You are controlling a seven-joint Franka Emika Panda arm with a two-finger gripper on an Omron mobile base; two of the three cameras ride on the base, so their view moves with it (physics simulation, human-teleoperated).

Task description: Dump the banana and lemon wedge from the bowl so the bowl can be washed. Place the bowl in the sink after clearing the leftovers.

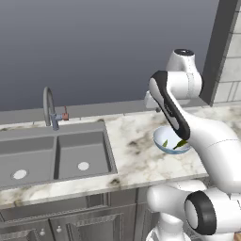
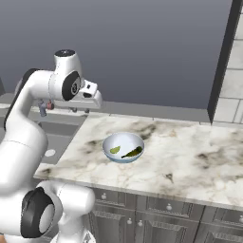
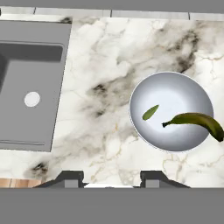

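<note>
Dark fingertips of the gripper point(image 3: 111, 177) rise at six o'clock in the hand view, set well apart with nothing between them, so the tool is wide and empty. It hangs above the marble counter point(image 3: 109, 65), looking straight down.

Just past the fingertips, toward two o'clock, sits the bowl point(image 3: 171, 111). It stands upright on the counter and still holds its leftovers. The small green lemon wedge point(image 3: 150, 112) lies on the side nearest the middle of the view. The banana point(image 3: 197, 122) is dark olive and curved; its long axis runs across the bowl from nine to three o'clock, with the far end hanging over the rim at three o'clock.

Farther off, at nine to ten o'clock, is the sink point(image 3: 33, 83), well apart from the bowl, with bare marble between them.

The coming move, I judge, turns on that offset: the gripper must shift toward two o'clock and come down on the bowl's near rim, clear of the banana, before any tipping. The sink lies the opposite way.
</note>
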